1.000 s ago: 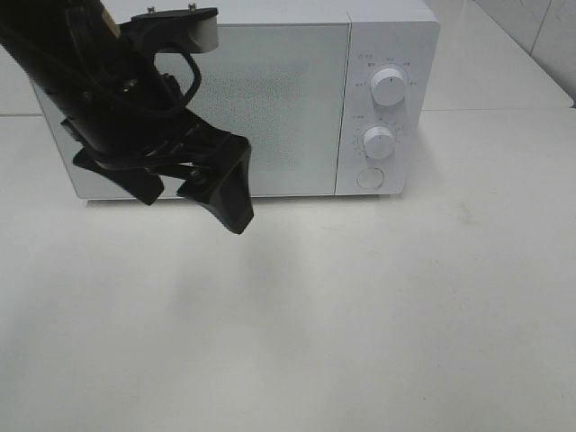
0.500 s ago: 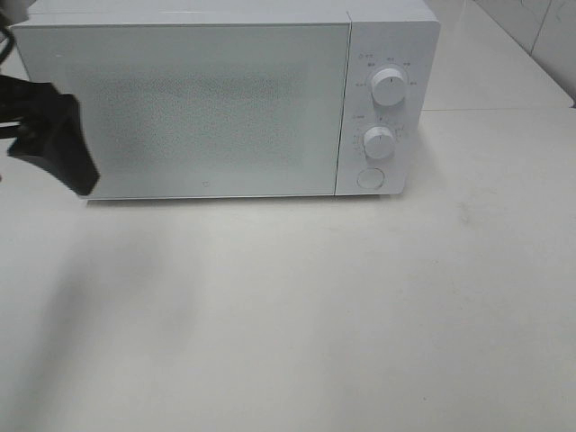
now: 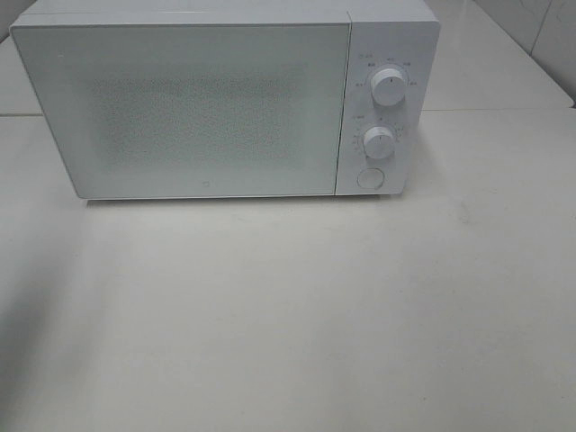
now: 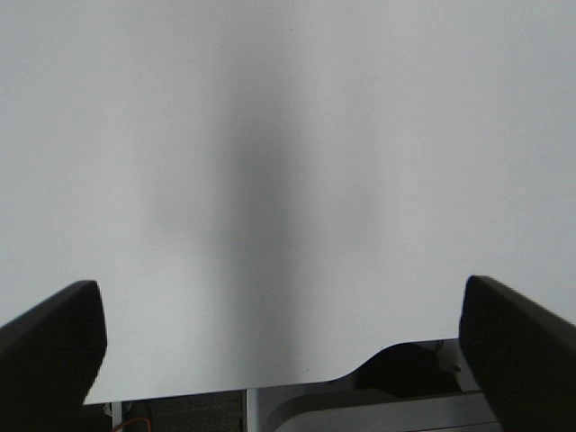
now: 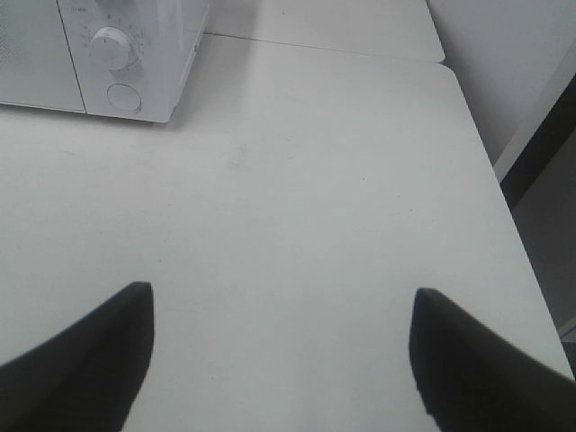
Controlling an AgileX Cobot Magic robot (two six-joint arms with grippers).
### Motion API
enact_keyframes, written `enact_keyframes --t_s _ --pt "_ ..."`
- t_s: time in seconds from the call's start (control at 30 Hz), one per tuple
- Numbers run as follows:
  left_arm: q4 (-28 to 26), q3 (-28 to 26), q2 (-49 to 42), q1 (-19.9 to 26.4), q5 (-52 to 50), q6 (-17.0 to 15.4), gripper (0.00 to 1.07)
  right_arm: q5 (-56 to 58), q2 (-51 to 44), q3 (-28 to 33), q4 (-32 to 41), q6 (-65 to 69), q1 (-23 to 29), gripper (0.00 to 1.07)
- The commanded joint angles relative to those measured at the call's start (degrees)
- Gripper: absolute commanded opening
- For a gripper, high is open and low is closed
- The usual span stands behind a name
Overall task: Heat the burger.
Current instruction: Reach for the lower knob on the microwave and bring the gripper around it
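Note:
No view shows the burger. The white microwave (image 3: 216,99) stands at the back of the table with its door shut; its frosted window shows nothing inside. Neither arm appears in the exterior high view. In the left wrist view my left gripper (image 4: 279,286) is open over bare white table, with nothing between its dark fingers (image 4: 54,342). My right gripper (image 5: 281,292) is also open and empty, over the table to the right of the microwave (image 5: 99,54).
Two round knobs (image 3: 388,86) (image 3: 379,142) and a round button (image 3: 369,178) sit on the microwave's right panel. The white table (image 3: 297,306) stretches in front of it. Its right edge (image 5: 504,225) shows in the right wrist view.
My left arm, which was in front of the microwave door, has swung away to the left and out of the exterior high view. The door stays shut.

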Motion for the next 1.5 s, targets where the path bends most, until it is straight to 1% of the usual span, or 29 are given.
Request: enact_keyframes --t_s 0.03,0.1,0.2,0.23,0.27,0.3,0.4,0.43,0.47,0.5,0.53,0.57,0.6,0.63,0.67,0.7,0.73,0.8,0.83,0.9,0.97,1.0,1.03,1.1,1.17,1.2,1.27,1.3,1.5 --pt "1.8 5.7 -8.1 1.3 -0.8 0.0 1.01 -0.5 -1.5 0.0 -0.2 -0.9 -0.3 0.76" --pt "1.9 9.4 -13.8 1.3 -1.6 0.0 1.01 -0.5 -1.5 0.0 -0.2 -0.9 -0.3 0.76" --pt "2.0 10.5 -15.8 1.3 -1.7 0.0 1.01 -0.5 -1.5 0.0 -0.2 -0.9 -0.3 0.76" --pt "2.1 13.3 -19.0 1.3 -1.7 0.0 1.01 -0.5 -1.5 0.0 -0.2 -0.9 -0.3 0.76" --pt "2.2 14.7 -20.9 1.3 -1.7 0.0 1.01 -0.5 -1.5 0.0 -0.2 -0.9 -0.3 0.76" --pt "2.2 17.1 -24.1 1.3 -1.8 0.0 1.01 -0.5 -1.5 0.0 -0.2 -0.9 -0.3 0.76" --pt "2.2 18.4 -25.8 1.3 -1.9 0.0 1.01 -0.5 -1.5 0.0 -0.2 -0.9 -0.3 0.76" --pt "2.2 20.3 -28.9 1.3 -2.2 0.0 1.01 -0.5 -1.5 0.0 -0.2 -0.9 -0.3 0.76" --pt "2.2 20.7 -30.5 1.3 -1.4 -0.3 1.01 -0.5 -1.5 0.0 -0.2 -0.9 -0.3 0.76" --pt "2.3 21.2 -33.7 1.3 -0.8 -1.4 1.01 -0.5 -1.5 0.0 -0.2 -0.9 -0.3 0.76" --pt "2.3 21.2 -33.7 1.3 -0.8 -1.4 1.01 -0.5 -1.5 0.0 -0.2 -0.9 -0.3 0.76" --pt "2.3 21.5 -35.5 1.3 -0.7 -2.2 1.01 -0.5 -1.5 0.0 -0.2 -0.9 -0.3 0.76" --pt "3.2 21.6 -38.5 1.3 -0.7 -4.0 1.01 -0.5 -1.5 0.0 -0.2 -0.9 -0.3 0.76" --pt "3.2 21.6 -38.5 1.3 -0.7 -4.0 1.01 -0.5 -1.5 0.0 -0.2 -0.9 -0.3 0.76" --pt "3.7 21.6 -39.8 1.3 -0.7 -4.7 1.01 -0.5 -1.5 0.0 -0.2 -0.9 -0.3 0.76" --pt "5.2 21.6 -43.2 1.3 -0.7 -6.1 1.01 -0.5 -1.5 0.0 -0.2 -0.9 -0.3 0.76" --pt "5.2 21.6 -43.2 1.3 -0.7 -6.1 1.01 -0.5 -1.5 0.0 -0.2 -0.9 -0.3 0.76" --pt "6.1 21.6 -47.8 1.3 -0.7 -6.1 1.01 -0.5 -1.5 0.0 -0.2 -0.9 -0.3 0.76" --pt "6.1 21.6 -47.8 1.3 -0.7 -6.1 1.01 -0.5 -1.5 0.0 -0.2 -0.9 -0.3 0.76" --pt "6.1 21.6 -52.2 1.3 -0.7 -6.1 1.01 -0.5 -1.5 0.0 -0.2 -0.9 -0.3 0.76" --pt "6.1 21.6 -53.7 1.3 -0.7 -6.1 1.01 -0.5 -1.5 0.0 -0.2 -0.9 -0.3 0.76" --pt "6.1 21.6 -56.6 1.3 -0.7 -6.1 1.01 -0.5 -1.5 0.0 -0.2 -0.9 -0.3 0.76" --pt "6.1 21.6 -56.6 1.3 -0.7 -6.1 1.01 -0.5 -1.5 0.0 -0.2 -0.9 -0.3 0.76" --pt "5.9 21.6 -60.4 1.3 -0.7 -6.1 1.01 -0.5 -1.5 0.0 -0.2 -0.9 -0.3 0.76" --pt "5.9 21.6 -61.5 1.3 -0.7 -6.1 1.01 -0.5 -1.5 0.0 -0.2 -0.9 -0.3 0.76" --pt "5.9 21.6 -63.8 1.3 -0.7 -6.1 1.01 -0.5 -1.5 0.0 -0.2 -0.9 -0.3 0.76" --pt "5.9 21.6 -64.6 1.3 -0.8 -6.1 1.01 -0.5 -1.5 0.0 -0.2 -0.9 -0.3 0.76" --pt "5.9 21.6 -66.6 1.3 -0.8 -6.1 1.01 -0.5 -1.5 0.0 -0.2 -0.9 -0.3 0.76" --pt "5.9 21.6 -67.0 1.3 -0.8 -6.1 1.01 -0.5 -1.4 0.0 -0.2 -0.9 -0.3 0.76"
